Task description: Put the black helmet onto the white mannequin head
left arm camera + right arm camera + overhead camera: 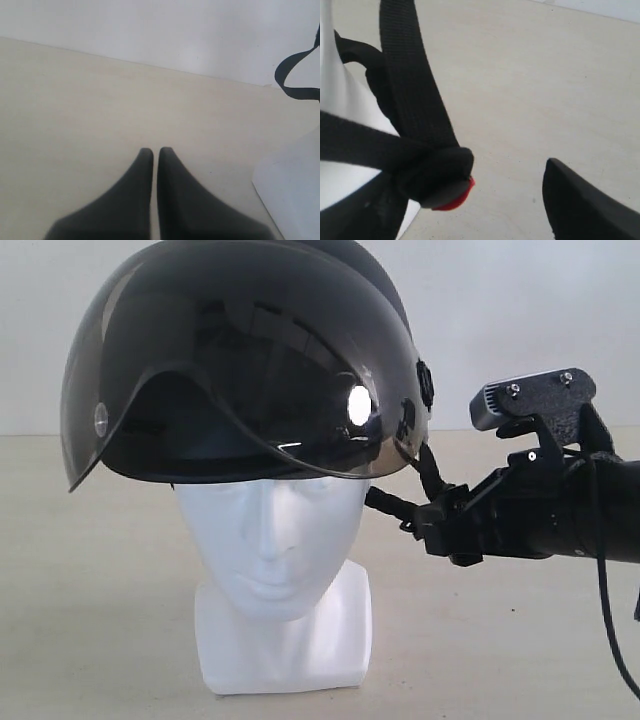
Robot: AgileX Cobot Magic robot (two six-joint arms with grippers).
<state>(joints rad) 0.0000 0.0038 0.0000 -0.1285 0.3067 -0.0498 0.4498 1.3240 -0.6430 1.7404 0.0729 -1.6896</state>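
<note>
Nearest to me, my right pincer is spread wide. One finger stands well clear of the black chin strap, whose knotted end and red buckle clip hang in the gap between my fingers. I cannot tell whether the other finger touches the strap. My left pincer is pressed almost together, with only a thin slit between the fingers and nothing in it. It hovers over the bare table, near the squared base of the white mannequin head. The head stands upright on the table. The black helmet sits on top of it, covering the crown down to the brow. Its smoky visor juts out above the face. Behind all of it is a plain pale wall.
</note>
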